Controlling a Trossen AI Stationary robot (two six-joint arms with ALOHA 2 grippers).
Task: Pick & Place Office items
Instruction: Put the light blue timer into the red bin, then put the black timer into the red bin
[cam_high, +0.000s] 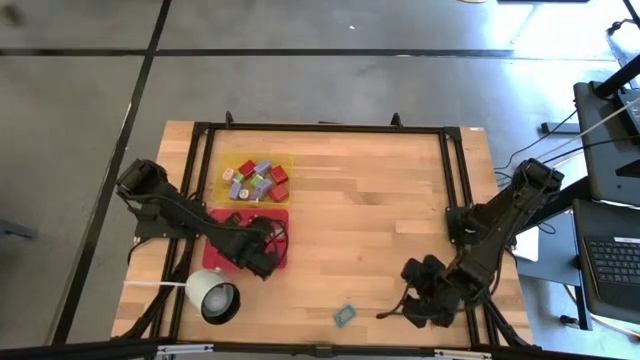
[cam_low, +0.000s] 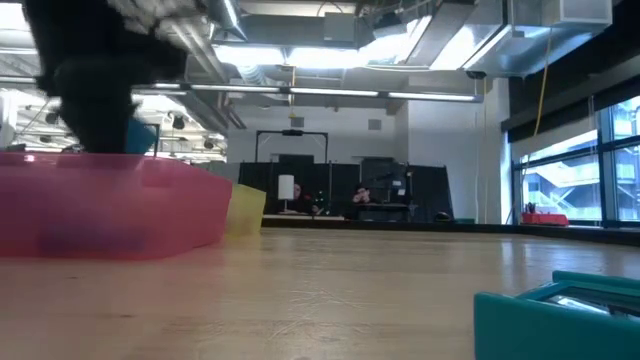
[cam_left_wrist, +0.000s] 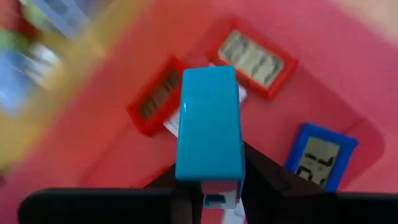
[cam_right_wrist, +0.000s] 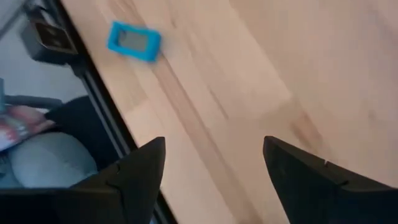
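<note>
My left gripper (cam_high: 264, 260) hangs over the red tray (cam_high: 226, 220) and is shut on a teal block (cam_left_wrist: 209, 121). In that tray lie two red-framed pieces (cam_left_wrist: 252, 57) and a blue-framed one (cam_left_wrist: 320, 154). The yellow tray (cam_high: 226, 164) behind it holds several small coloured items (cam_high: 256, 180). My right gripper (cam_right_wrist: 214, 168) stands open over bare wood near the table's front right. A small teal piece (cam_high: 346, 316) lies flat on the table to its left, apart from the fingers. My left gripper pinches the teal block by its end nearest the wrist (cam_left_wrist: 214, 186) between its two fingers. The fingers slant steeply down from above. The block sticks out past the fingertips along their line, clear above the red tray's floor.
A white round cup-like thing with a cord (cam_high: 213, 297) stands at the front left, close beside the red tray. A black frame (cam_high: 320, 128) runs along the table's edges. The wood between the trays and the right arm is bare but for the small teal piece.
</note>
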